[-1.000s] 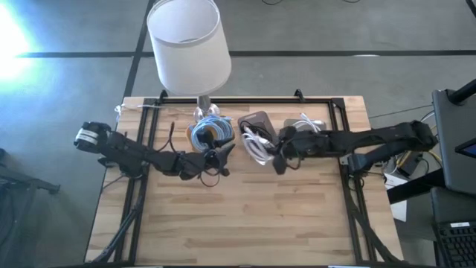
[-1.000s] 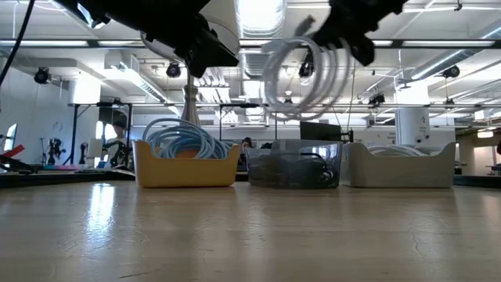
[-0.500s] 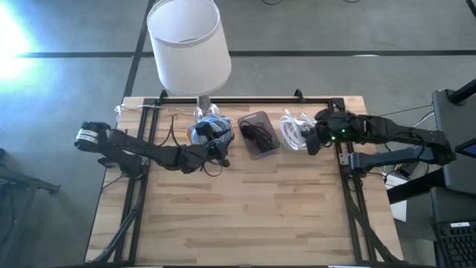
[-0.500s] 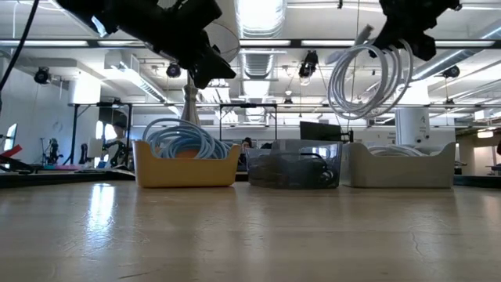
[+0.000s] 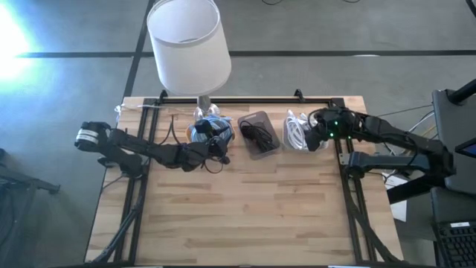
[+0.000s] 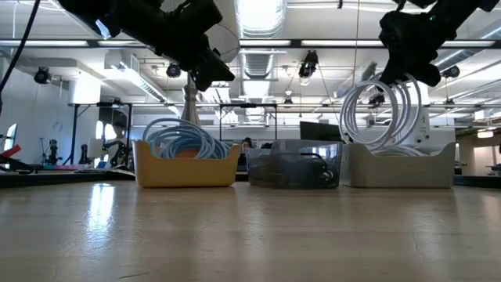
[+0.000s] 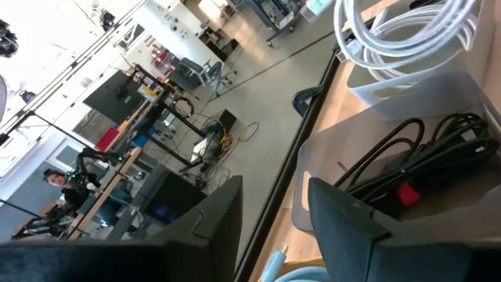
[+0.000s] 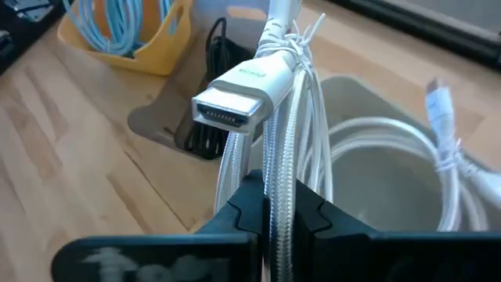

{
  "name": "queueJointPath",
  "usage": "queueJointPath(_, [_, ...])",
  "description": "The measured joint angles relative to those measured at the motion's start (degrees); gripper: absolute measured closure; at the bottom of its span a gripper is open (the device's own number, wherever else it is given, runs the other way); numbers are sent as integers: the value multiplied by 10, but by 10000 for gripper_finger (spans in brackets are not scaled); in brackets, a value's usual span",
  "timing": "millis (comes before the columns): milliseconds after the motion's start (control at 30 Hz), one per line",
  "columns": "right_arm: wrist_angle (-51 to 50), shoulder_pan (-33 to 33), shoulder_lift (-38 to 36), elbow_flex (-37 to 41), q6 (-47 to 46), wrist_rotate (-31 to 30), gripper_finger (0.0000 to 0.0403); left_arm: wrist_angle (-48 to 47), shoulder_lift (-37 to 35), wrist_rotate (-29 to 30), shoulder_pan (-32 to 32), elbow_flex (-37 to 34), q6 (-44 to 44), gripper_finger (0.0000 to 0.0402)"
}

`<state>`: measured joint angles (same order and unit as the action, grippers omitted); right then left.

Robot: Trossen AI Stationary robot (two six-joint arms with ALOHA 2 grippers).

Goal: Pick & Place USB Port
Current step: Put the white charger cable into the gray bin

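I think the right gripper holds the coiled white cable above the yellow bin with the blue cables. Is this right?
Not quite. The right gripper does hold the coiled white cable, but above the white bin at the row's right end, not the yellow bin. The low view shows this.

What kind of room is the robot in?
Probably a big lab or workshop. Long ceiling light strips run overhead, metal work benches stand in the background, and two dark robot arms work over a light wooden table with cable bins.
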<state>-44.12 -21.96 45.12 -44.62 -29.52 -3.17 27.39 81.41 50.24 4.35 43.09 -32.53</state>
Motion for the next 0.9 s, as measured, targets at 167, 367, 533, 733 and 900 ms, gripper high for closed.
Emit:
queueJointPath(167, [20,-35,15,26,3,41,390,0,0,0,-2,0,0,252])
queueJointPath(367, [93,-51,23,60,63,109,390,0,0,0,-3,0,0,252])
queueJointPath(533, [84,-73,21,55,72,93,376,-2,0,0,-3,0,0,252])
queueJointPath(733, [81,-90,22,56,74,82,347,-4,0,0,-3,0,0,252])
queueJointPath(900, [75,-91,22,56,73,62,320,-4,0,0,-3,0,0,252])
